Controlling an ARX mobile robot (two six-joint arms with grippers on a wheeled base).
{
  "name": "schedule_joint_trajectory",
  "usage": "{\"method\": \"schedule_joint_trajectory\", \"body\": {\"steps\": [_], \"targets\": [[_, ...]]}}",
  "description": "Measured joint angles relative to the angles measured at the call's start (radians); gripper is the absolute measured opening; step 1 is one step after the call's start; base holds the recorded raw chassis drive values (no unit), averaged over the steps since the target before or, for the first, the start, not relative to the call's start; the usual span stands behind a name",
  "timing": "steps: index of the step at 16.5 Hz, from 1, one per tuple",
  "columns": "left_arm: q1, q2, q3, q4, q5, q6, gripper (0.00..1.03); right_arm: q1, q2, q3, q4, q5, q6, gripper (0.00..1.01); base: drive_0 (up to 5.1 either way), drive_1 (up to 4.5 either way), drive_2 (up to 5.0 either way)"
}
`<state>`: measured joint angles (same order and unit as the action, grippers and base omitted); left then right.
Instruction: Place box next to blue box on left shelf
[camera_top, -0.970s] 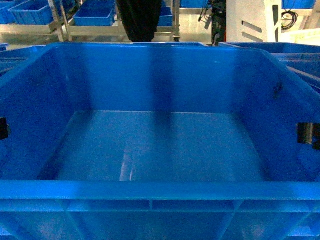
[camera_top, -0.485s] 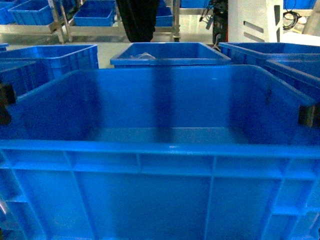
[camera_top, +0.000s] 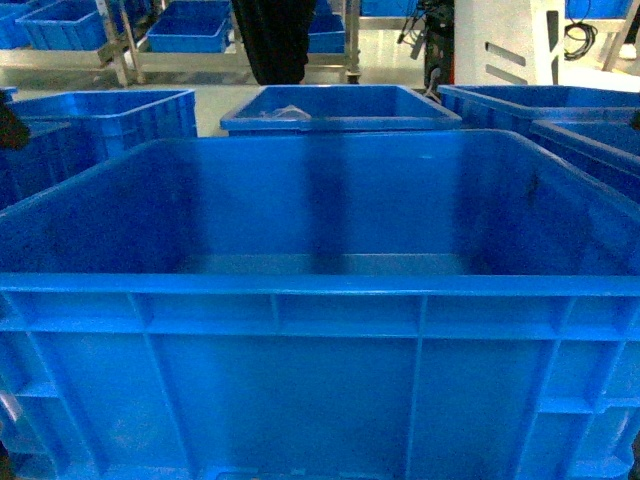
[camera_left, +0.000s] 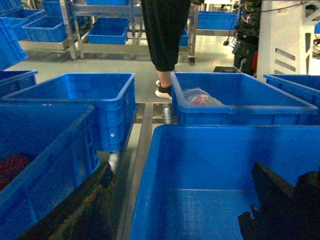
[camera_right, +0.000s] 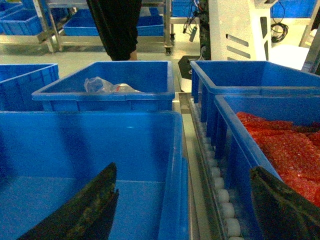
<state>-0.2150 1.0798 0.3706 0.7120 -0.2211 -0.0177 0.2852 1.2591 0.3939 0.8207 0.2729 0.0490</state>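
Observation:
The box (camera_top: 300, 390), a large bright blue open-topped crate with an empty floor, fills the head view and stands among other crates. In the left wrist view my left gripper (camera_left: 181, 167) is open, its dark fingers (camera_left: 277, 200) spread wide on either side of the box's left wall (camera_left: 150, 175) without touching it. In the right wrist view my right gripper (camera_right: 182, 170) is open too, straddling the box's right wall (camera_right: 177, 170). A blue box (camera_top: 110, 115) (camera_left: 80, 100) stands to the left, and a nearer one (camera_left: 35, 155) holds something red. Neither gripper shows clearly in the head view.
A crate (camera_top: 340, 110) holding a clear bag sits just behind. On the right a crate of red material (camera_right: 280, 145) stands beyond a row of white rollers (camera_right: 220, 195). A person in black (camera_left: 165, 35) stands behind, with metal racks of crates (camera_left: 105, 30) and a white machine (camera_right: 240, 30).
The box dropped from close under the head camera to its resting level. Both grippers, on its side walls half a second ago, have come off them and left the head view.

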Motion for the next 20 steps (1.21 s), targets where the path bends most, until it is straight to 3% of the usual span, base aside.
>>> {"method": "schedule_joint_trajectory", "body": {"steps": [2,4,5,6,7,9,10,11,12,13,14,18,20], "targets": [[0.047,-0.077,-0.092,0.0,0.041,0.0,0.58,-0.061,-0.089,-0.109,0.045,-0.036,-0.025,0.54,0.0,0.0,0.0],[0.07,-0.13,-0.142,-0.002,0.072,0.0,0.39,-0.092,-0.162,-0.155,0.039,-0.074,-0.032,0.36,0.0,0.0,0.0],[0.099,-0.209,-0.197,-0.02,0.101,0.0,0.15,-0.129,-0.243,-0.222,0.006,-0.114,-0.039,0.12,0.0,0.0,0.0],[0.115,-0.252,-0.225,-0.039,0.116,-0.001,0.01,-0.151,-0.297,-0.251,-0.018,-0.134,-0.043,0.01,0.0,0.0,0.0],[0.127,-0.292,-0.248,-0.06,0.127,0.0,0.02,-0.165,-0.345,-0.272,-0.04,-0.149,-0.043,0.02,0.0,0.0,0.0],[0.212,-0.375,-0.282,-0.107,0.214,0.002,0.02,-0.19,-0.437,-0.308,-0.095,-0.177,-0.043,0.02,0.0,0.0,0.0],[0.22,-0.412,-0.294,-0.127,0.208,0.002,0.02,-0.211,-0.481,-0.325,-0.126,-0.2,-0.043,0.02,0.0,0.0,0.0],[0.214,-0.447,-0.306,-0.152,0.221,0.002,0.02,-0.273,-0.5,-0.348,-0.095,-0.266,-0.043,0.02,0.0,0.0,0.0],[0.213,-0.484,-0.318,-0.182,0.221,0.003,0.02,-0.293,-0.521,-0.37,-0.106,-0.262,-0.043,0.02,0.0,0.0,0.0],[0.213,-0.521,-0.325,-0.21,0.221,0.003,0.02,-0.29,-0.554,-0.38,-0.166,-0.273,-0.044,0.02,0.0,0.0,0.0],[0.213,-0.529,-0.355,-0.159,0.22,0.002,0.02,-0.285,-0.611,-0.38,-0.192,-0.274,-0.043,0.02,0.0,0.0,0.0],[0.213,-0.673,-0.355,-0.305,0.22,0.003,0.02,-0.285,-0.785,-0.38,-0.353,-0.274,-0.043,0.02,0.0,0.0,0.0],[0.213,-0.687,-0.355,-0.318,0.221,0.003,0.02,-0.285,-0.804,-0.38,-0.368,-0.274,-0.043,0.02,0.0,0.0,0.0]]}}
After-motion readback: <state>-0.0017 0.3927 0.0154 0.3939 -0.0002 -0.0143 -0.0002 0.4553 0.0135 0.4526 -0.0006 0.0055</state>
